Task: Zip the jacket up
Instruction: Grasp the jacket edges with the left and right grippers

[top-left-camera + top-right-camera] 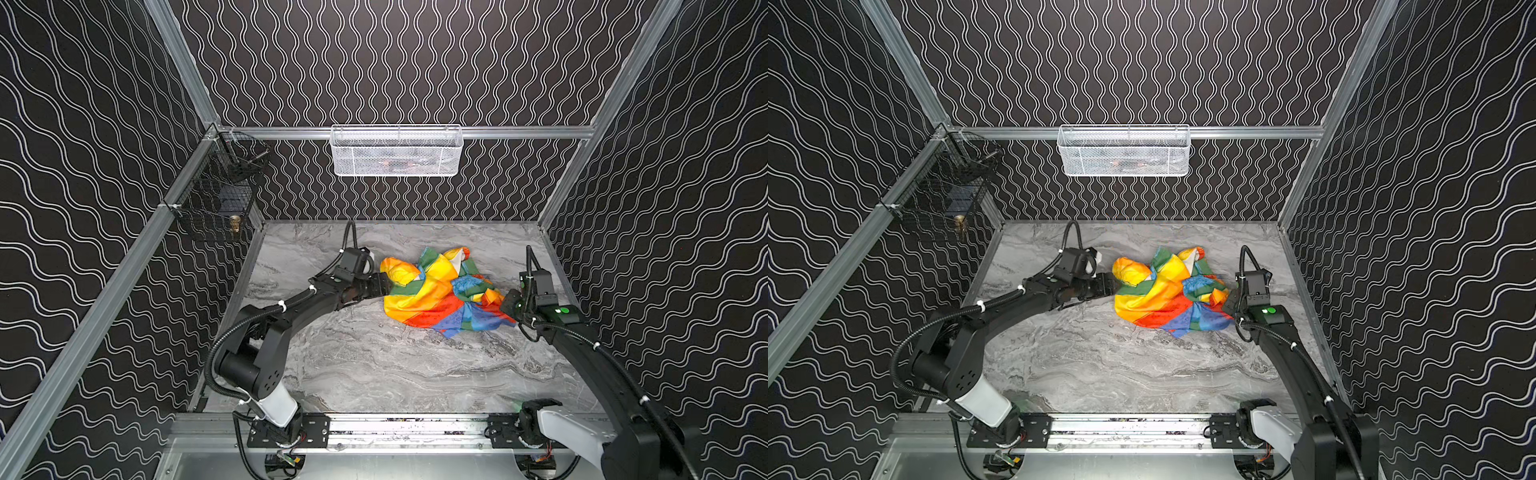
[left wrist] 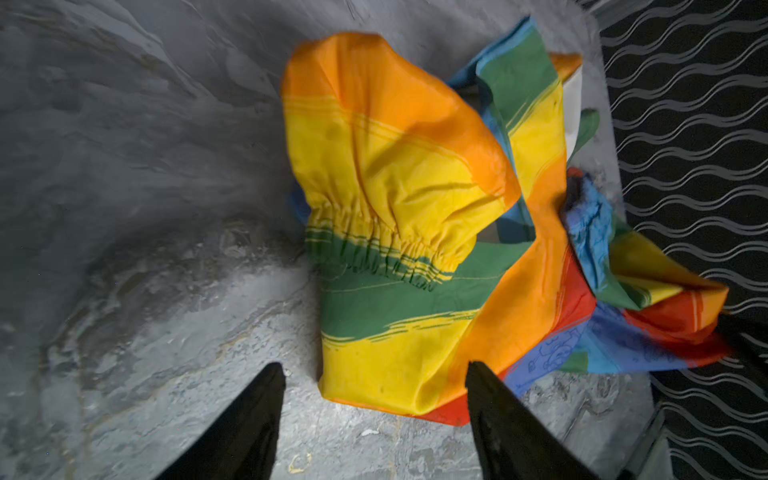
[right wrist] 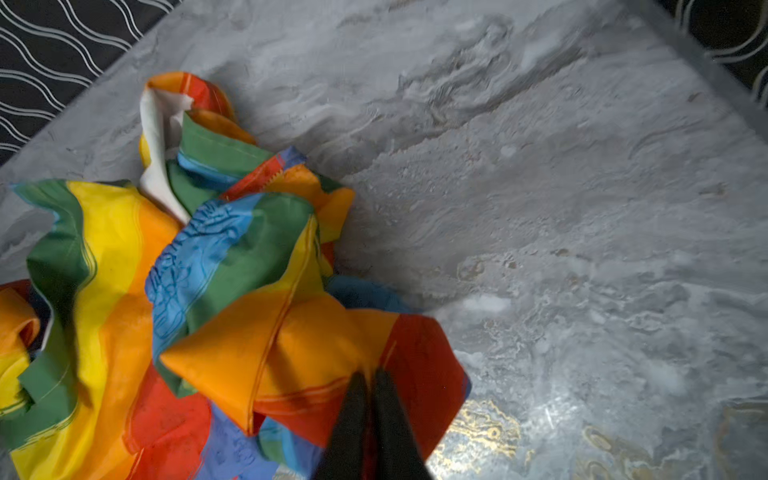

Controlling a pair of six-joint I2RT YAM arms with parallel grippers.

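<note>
While the rainbow jacket [image 1: 436,291] lies bunched on the marble surface [image 1: 374,365], right tool [image 3: 370,374] pinching a red-orange fold, left tool [image 2: 374,365] wide and empty beside it, this looks like untangling: next, spread it and expose the hidden zipper.

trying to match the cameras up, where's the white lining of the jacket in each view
Top view: white lining at the jacket's far edge.
Top view: same far edge.
Left wrist: past the green stripe.
Right wrist: beside the green fold.
Landmark: blue printed fold next to it.
</note>
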